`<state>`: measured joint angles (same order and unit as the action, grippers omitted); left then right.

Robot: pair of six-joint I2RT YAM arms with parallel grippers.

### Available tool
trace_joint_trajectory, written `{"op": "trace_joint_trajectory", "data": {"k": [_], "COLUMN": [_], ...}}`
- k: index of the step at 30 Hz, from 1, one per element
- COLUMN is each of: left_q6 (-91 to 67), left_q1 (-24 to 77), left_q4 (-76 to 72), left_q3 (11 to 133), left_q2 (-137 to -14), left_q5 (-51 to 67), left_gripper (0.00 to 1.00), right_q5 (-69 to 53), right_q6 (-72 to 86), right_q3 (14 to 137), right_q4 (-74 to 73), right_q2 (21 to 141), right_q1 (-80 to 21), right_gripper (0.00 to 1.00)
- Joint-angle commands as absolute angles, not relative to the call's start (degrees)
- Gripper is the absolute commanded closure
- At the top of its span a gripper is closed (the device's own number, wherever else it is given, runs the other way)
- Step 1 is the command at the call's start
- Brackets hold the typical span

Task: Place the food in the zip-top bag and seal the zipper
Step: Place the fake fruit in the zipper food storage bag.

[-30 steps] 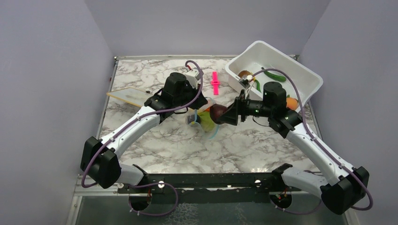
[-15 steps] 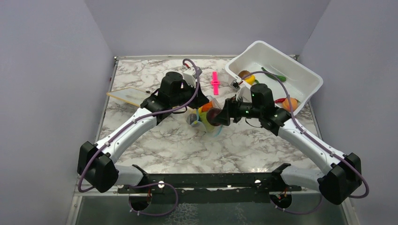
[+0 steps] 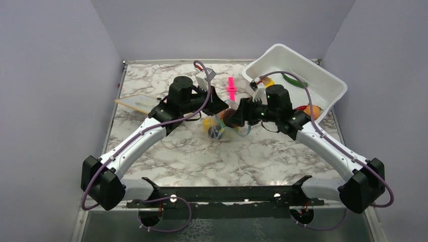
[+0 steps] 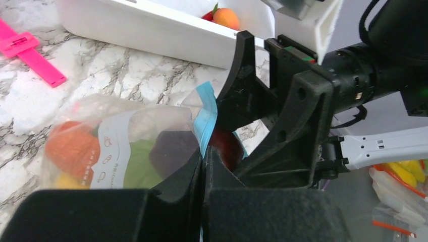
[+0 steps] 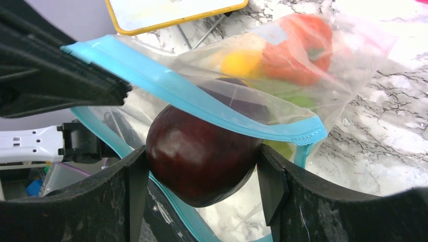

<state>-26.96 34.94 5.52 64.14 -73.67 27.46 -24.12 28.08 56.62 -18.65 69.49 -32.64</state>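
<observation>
The right wrist view shows right fingers (image 5: 135, 194) clamped on the dark fruit (image 5: 202, 161); left fingers (image 4: 224, 185) pinch the zipper (image 4: 206, 115)

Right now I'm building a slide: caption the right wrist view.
Right gripper holds a dark red fruit partway into the open zip-top bag, under its blue zipper.
</observation>
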Motion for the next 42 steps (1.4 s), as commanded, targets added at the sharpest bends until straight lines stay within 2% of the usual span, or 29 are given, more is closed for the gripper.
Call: {"op": "trace_joint_trajectory", "data": {"k": [1, 13, 23, 27, 32, 35, 42], "left_q6": [-28.8, -28.9, -28.0, -27.8, -27.6, -27.3, -26.9], "left_q1": [34.8, 34.8, 34.7, 34.7, 34.7, 34.7, 34.7], "left_q4": [0.3, -0.1, 0.3, 0.4, 0.4, 0.5, 1.2], "left_q3": [63.4, 62.7, 62.5, 62.3, 61.9, 61.8, 61.7], "left_q2": [-71.6, -72.5, -72.7, -72.8, -72.8, -72.7, -72.3], "left_q5": [30.5, 29.5, 28.4, 28.2, 28.0, 27.7, 27.3], "left_gripper": [1.0, 1.0, 1.0, 1.0, 1.0, 1.0, 1.0], "right_q5": [-21.0, -20.8, -20.3, -21.1, -22.0, -22.8, -25.4], "right_q6": [28.8, 28.1, 27.3, 27.1, 27.3, 27.3, 28.6], "right_q3": [58.9, 59.1, 59.0, 58.7, 58.7, 58.9, 59.8], "right_q4": [-20.3, -20.5, -20.9, -20.6, -20.7, -20.7, -20.6], "right_q2": [71.3, 71.9, 70.3, 69.3, 68.8, 68.6, 67.7], "right_q1": [-33.0, -33.0, -33.0, -33.0, -33.0, -33.0, -33.0], "right_gripper": [0.57, 0.33, 0.2, 0.1, 0.1, 0.14, 0.33]}}
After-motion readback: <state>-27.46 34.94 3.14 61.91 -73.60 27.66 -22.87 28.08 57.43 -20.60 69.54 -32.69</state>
